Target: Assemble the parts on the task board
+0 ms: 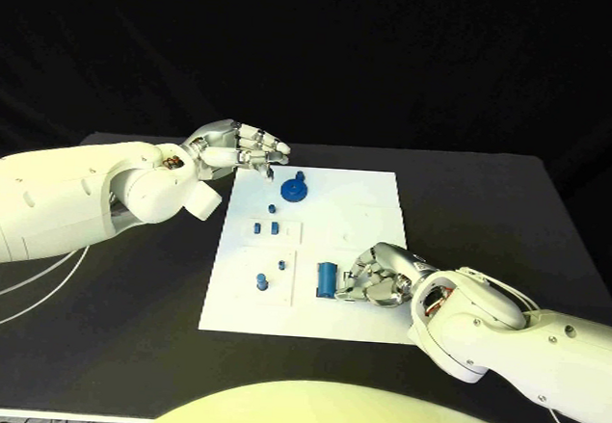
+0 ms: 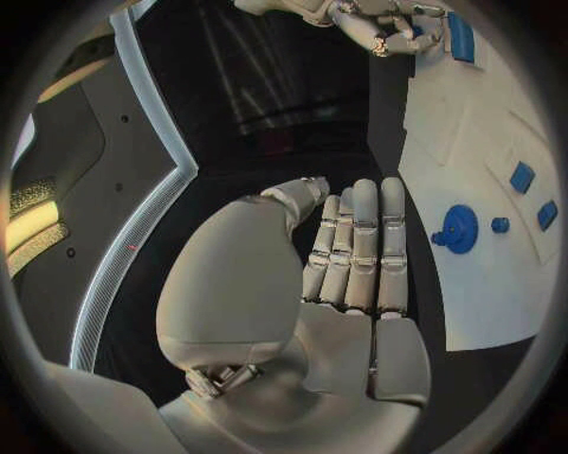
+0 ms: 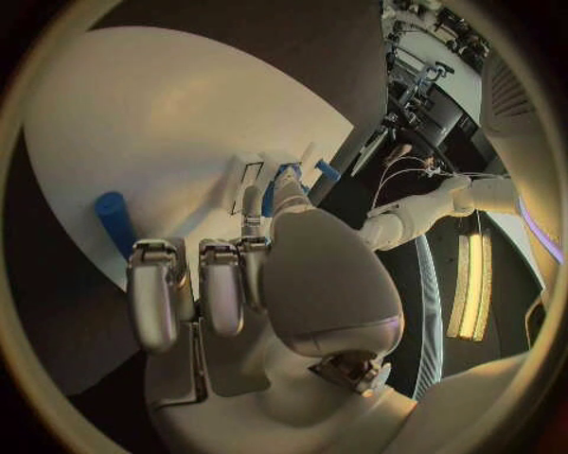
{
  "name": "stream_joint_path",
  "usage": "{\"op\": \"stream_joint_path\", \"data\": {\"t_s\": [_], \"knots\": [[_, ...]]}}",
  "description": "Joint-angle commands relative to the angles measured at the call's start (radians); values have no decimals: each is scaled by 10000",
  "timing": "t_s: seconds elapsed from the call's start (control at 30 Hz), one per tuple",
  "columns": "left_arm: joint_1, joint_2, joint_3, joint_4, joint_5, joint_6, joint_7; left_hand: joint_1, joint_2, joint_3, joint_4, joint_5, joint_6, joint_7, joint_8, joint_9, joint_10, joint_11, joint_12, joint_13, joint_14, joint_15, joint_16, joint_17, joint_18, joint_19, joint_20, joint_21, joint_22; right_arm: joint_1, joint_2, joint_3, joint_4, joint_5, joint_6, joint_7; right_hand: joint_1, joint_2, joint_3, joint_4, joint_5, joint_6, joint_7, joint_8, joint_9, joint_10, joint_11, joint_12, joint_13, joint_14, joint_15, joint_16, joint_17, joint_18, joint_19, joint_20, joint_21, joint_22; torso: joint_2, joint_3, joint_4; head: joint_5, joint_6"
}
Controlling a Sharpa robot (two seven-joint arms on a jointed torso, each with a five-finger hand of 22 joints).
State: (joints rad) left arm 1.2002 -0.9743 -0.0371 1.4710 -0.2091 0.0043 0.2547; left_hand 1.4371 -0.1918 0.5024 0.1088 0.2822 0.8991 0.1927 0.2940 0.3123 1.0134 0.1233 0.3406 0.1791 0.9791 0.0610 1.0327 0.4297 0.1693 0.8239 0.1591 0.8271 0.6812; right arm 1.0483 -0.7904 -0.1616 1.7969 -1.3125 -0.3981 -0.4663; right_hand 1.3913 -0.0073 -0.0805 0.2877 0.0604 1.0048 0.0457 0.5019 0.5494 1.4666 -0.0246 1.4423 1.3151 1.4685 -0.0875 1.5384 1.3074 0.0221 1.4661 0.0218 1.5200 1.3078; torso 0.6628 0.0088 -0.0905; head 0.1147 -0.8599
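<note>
The white board [image 1: 347, 224] lies in the middle of the black surface [image 1: 514, 215], with small blue parts scattered over it. The right hand [image 1: 380, 274] hovers over the board near its 5 o'clock corner, fingers curled down; a blue cylinder [image 1: 327, 279] lies flat just beside it at its 9 o'clock side, and whether the fingertips touch it cannot be told. In the right wrist view the fingers [image 3: 160, 293] bend forward with nothing seen between them. The left hand [image 1: 237, 147] hovers at the board's 11 o'clock corner, its fingers [image 2: 361, 246] pressed together, straight and holding nothing. A round blue knob [image 1: 297, 188] stands just beside it at 4 o'clock. Smaller blue pegs [image 1: 263, 228] and another piece [image 1: 263, 282] sit along the board's 9 o'clock side, too small to make out.
</note>
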Motion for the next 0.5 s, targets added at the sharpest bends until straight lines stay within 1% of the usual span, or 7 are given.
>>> {"op": "stream_joint_path", "data": {"t_s": [0.03, 0.17, 0.3, 0.37, 0.43, 0.47, 0.5], "knots": [[5, 6, 5, 23, -15, 168, 53, 48, 81, 35, -18, 46, -25, -13, 54, -11, -27, 41, -10, -8, -17, -18, -36, 13, 135, 80, -2, -14, 10, -14, -113, 1, 98, -106, -62, 192, -250, -211, 27, 47, 11, 83, 15, -57, -17, 336, -4, -60, 1693, 858, -16, -35, 1824, -123, 956, -62, -4, 2499, 5, 3, 1, -17, -13], [4, 7, 3, 27, -16, 165, 70, 48, 81, 35, -18, 46, -25, -13, 54, -11, -27, 41, -10, -8, -17, -18, -36, 13, 135, 80, -2, -14, 10, 2, -527, 28, 331, 58, -409, 412, -491, -312, 139, 42, 13, 11, 50, -108, -56, 293, 21, -146, 1647, 855, 3, -44, 1808, -112, 946, -49, -62, 2484, -4, -2, -1, -32, -9], [4, -2, 1, 48, -16, 138, 111, 48, 81, 35, -18, 46, -25, -13, 54, -11, -27, 41, -10, -8, -17, -18, -36, 13, 135, 80, -2, -14, 10, 103, -1181, 71, 607, 415, -798, 765, -578, -465, 434, 23, 14, -305, 199, -360, -181, 219, 145, -263, 1590, 835, 101, -90, 1716, -79, 912, 20, -240, 2438, -9, -13, -13, -73, 7], [4, -12, -2, 75, -3, 99, 162, 20, 70, 22, -13, 35, -21, -8, 60, -12, -21, 48, -4, -7, -17, -12, -44, 16, 128, 75, -2, -8, 21, 203, -1660, 85, 740, 553, -937, 934, -594, -620, 621, 21, 13, -501, 313, -567, -278, 199, 242, -290, 1582, 829, 179, -103, 1694, -73, 902, 82, -282, 2427, -15, -20, -26, -98, 21], [4, -19, -4, 110, 14, 59, 221, -21, 52, 1, 9, 28, -27, -8, 59, -14, -23, 51, -4, -7, -14, -6, -44, 19, 124, 70, 3, -15, 20, 259, -2028, 91, 813, 580, -1018, 1019, -622, -773, 787, 22, 11, -592, 383, -729, -353, 185, 310, -315, 1574, 826, 233, -109, 1685, -72, 900, 136, -287, 2426, -20, -16, -35, -130, 37], [3, -23, -5, 132, 29, 43, 257, -101, 12, -43, 54, 16, -38, -7, 56, -17, -31, 55, -5, -8, -9, 3, -41, 26, 120, 61, 13, -40, 8, 277, -2193, 93, 837, 573, -1038, 1044, -615, -822, 844, 18, 13, -626, 405, -783, -377, 179, 324, -326, 1569, 828, 252, -106, 1694, -73, 901, 149, -283, 2427, -22, -17, -39, -135, 40], [3, -29, -6, 156, 46, 33, 295, -205, -36, -103, 123, 7, -51, -10, 56, -19, -38, 57, -4, -7, -4, 13, -35, 35, 118, 53, 29, -86, -19, 288, -2347, 93, 851, 559, -1046, 1055, -615, -846, 868, 17, 12, -636, 413, -805, -386, 174, 332, -333, 1565, 828, 258, -107, 1691, -72, 901, 155, -283, 2427, -16, -8, -35, -159, 54]]}}
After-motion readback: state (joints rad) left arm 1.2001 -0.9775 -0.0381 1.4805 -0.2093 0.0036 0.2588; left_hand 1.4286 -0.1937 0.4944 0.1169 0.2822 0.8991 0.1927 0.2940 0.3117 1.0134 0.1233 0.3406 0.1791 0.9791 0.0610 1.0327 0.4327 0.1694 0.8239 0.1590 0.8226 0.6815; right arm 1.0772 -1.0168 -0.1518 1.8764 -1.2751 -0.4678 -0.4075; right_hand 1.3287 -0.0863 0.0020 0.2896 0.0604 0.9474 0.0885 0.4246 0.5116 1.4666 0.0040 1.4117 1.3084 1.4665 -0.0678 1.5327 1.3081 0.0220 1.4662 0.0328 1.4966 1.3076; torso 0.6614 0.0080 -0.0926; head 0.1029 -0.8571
